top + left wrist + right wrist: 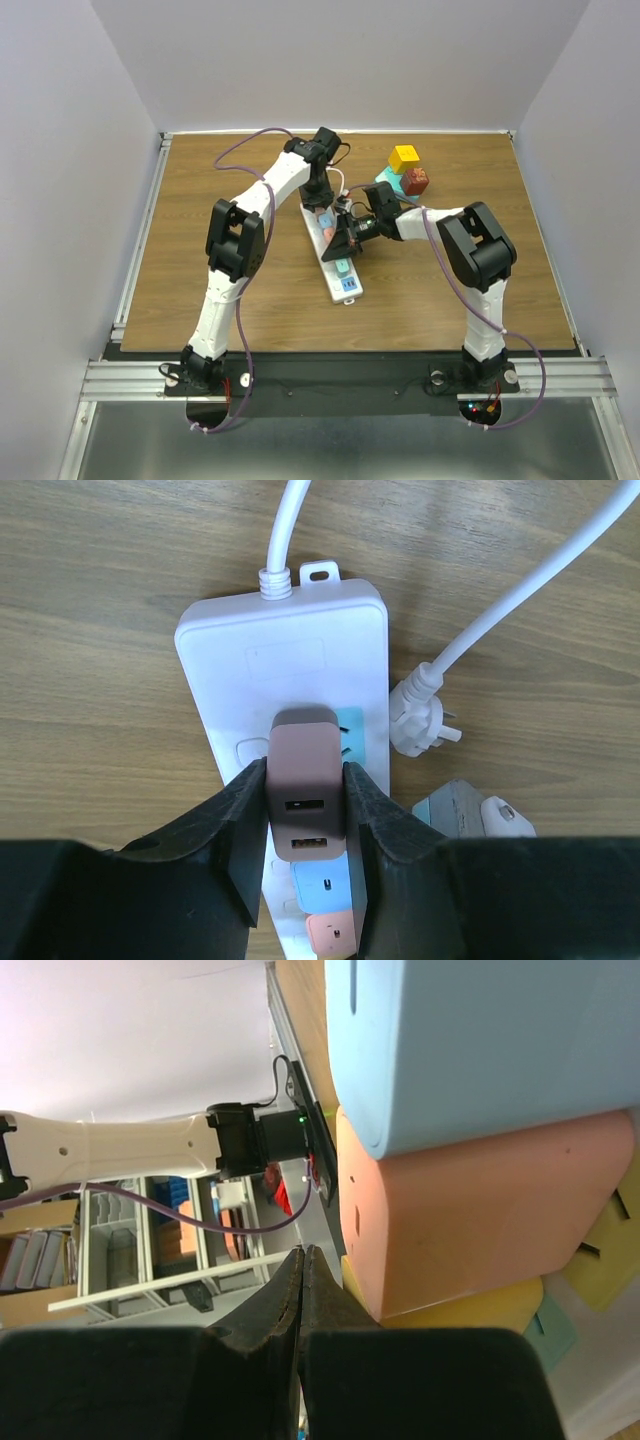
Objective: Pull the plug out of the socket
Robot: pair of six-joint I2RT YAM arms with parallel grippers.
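Plug (305,780) is seen seated in the power strip (290,650), near its corded end, on the table (100,630). Left gripper (306,810) is clamped on the plug's sides. Right gripper (302,1260) is closed fully, nothing held, at mid-strip. Grasp is judged done; the pull remains.

socket (290,640) partly behind left gripper (305,780)
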